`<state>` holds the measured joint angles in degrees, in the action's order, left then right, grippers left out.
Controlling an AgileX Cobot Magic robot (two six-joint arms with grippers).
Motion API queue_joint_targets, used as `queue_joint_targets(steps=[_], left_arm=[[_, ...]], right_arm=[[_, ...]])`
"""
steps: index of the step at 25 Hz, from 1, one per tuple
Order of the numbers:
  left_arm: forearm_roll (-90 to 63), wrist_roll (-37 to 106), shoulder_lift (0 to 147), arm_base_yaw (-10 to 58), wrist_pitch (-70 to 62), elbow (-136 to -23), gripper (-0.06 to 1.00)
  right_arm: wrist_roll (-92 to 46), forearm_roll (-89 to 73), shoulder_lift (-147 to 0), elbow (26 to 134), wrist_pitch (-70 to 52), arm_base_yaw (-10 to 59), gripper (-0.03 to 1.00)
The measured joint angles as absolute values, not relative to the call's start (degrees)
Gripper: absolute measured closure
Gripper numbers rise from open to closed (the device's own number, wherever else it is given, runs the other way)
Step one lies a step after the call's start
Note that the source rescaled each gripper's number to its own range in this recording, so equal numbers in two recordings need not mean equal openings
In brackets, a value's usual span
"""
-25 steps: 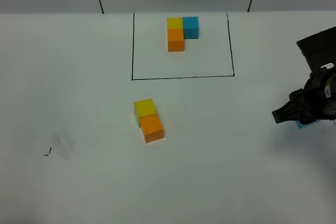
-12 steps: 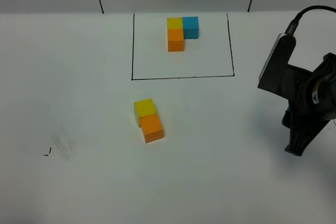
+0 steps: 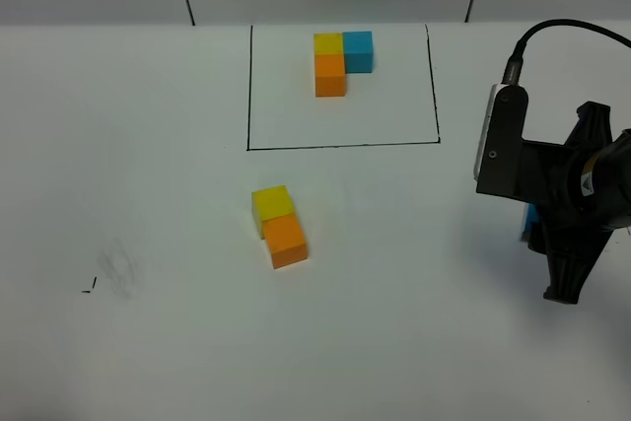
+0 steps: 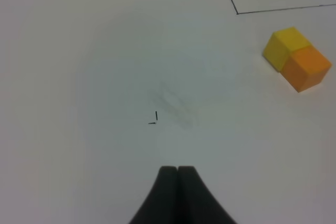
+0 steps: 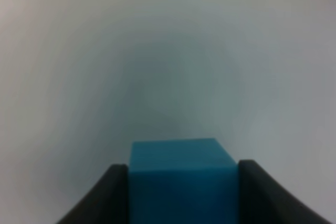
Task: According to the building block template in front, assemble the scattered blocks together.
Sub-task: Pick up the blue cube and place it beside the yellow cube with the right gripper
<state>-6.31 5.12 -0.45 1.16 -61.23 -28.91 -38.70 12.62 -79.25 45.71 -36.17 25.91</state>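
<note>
The building block template [image 3: 331, 74] is a yellow, light blue and orange L inside a thin black rectangle at the back of the table. Two of the scattered blocks lie touching in the middle: the yellow cube [image 3: 271, 203] [image 4: 283, 48] and the orange cube [image 3: 286, 241] [image 4: 307, 67]. My right gripper [image 3: 547, 253] [image 5: 182, 171] is shut on the light blue cube [image 3: 530, 222] [image 5: 181, 179] at the right, and the arm hides most of the cube from above. The left gripper [image 4: 177, 169] is shut and empty, over bare table left of the pair.
The white table [image 3: 148, 145] has a small black mark [image 3: 89, 289] [image 4: 154, 119] and a faint smudge at the front left. A cable [image 3: 552, 32] loops off the right arm. A grey wall with dark seams runs behind the table.
The right arm has swung round and shifted left, carrying the light blue cube with it. The yellow and orange cubes and the template have not moved.
</note>
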Motion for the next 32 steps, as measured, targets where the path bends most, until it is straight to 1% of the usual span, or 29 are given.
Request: queue_joint_targets(steps=[6, 12, 16, 32], left_arm=[[-6.3, 5.1, -0.4, 1.2, -61.2, -28.9, 0.94], [-6.3, 5.1, -0.4, 1.2, -61.2, -28.9, 0.94], [-6.3, 5.2, -0.4, 1.2, -61.2, -28.9, 0.94], [-6.3, 5.2, -0.4, 1.2, -61.2, -28.9, 0.94]], right_arm=[[-39.5, 12.4, -80.4, 47.9, -34.4, 25.9, 0.45], [-43.7, 10.3, -86.0, 56.0, -39.9, 25.9, 0.45], [-47.4, 7.7, -90.1, 60.3, -41.1, 26.1, 0.45], [-57.2, 1.7, -104.0, 76.0, -42.8, 31.2, 0.45]])
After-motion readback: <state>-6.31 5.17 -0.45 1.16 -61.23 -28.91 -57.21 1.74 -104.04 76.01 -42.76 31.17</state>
